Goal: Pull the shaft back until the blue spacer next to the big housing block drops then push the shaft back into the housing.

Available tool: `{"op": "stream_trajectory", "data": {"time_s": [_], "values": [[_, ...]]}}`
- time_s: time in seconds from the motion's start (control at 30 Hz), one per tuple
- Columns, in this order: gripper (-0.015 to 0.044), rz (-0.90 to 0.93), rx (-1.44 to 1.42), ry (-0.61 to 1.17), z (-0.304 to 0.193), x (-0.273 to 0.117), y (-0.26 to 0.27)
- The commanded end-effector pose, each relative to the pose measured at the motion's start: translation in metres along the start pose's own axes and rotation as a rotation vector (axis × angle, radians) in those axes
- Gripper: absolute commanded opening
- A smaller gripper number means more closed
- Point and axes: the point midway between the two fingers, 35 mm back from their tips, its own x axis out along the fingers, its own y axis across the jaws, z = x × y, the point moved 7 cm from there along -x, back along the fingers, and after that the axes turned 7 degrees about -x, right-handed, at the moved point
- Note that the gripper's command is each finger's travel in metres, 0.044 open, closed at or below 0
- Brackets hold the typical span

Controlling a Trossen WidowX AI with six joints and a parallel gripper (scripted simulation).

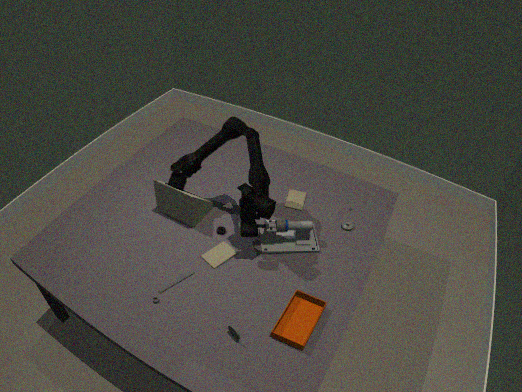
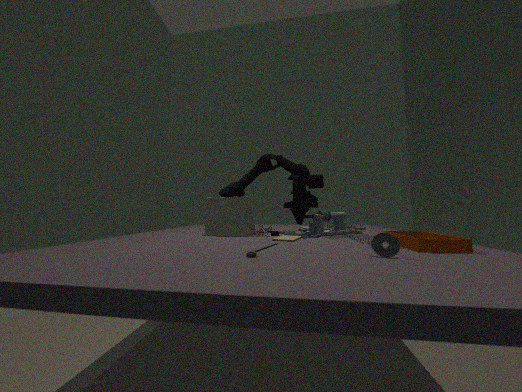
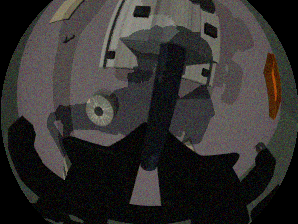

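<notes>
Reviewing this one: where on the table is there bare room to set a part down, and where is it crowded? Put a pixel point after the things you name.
There is bare room between the orange tray (image 1: 299, 320) (image 2: 440, 243) and the thin rod (image 1: 176, 283) (image 2: 266, 248). It is crowded around the gripper (image 1: 249, 234) (image 2: 299, 222), with the housing (image 1: 303, 225) (image 2: 339, 220) and its base plate on one side and a black knob (image 1: 221, 230) on the other.

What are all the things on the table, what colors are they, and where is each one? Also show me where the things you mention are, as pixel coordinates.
Tray (image 1: 299, 320) (image 2: 435, 243): one, orange, front right.
Housing and its base plate (image 1: 290, 248): one set, grey, middle.
Spacer (image 1: 286, 225): one, blue, beside the big housing block.
Upright panel (image 1: 182, 205) (image 2: 229, 217): one, pale grey, by the arm's base.
Flat pads: two, cream, either side of the housing.
Disc on edge (image 1: 233, 333) (image 2: 376, 245): one, dark grey, near the tray.
Thin rod (image 1: 176, 283) (image 2: 265, 249): one, grey, front left.
Shaft (image 3: 165, 105): one, dark, in the pincer.
Arm (image 1: 257, 160) (image 2: 252, 177): one, black, above.
Pincer (image 3: 150, 127): one, black, shut on the shaft.
</notes>
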Motion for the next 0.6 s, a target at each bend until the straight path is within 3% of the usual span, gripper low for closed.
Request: {"op": "stream_trajectory", "data": {"time_s": [0.0, 0.57], "values": [[0.0000, -0.003, 0.002, 0.005, -0.0022, -0.0001, 0.0000], [0.0000, -0.003, 0.002, 0.005, -0.0043, -0.0001, 0.0002]]}}
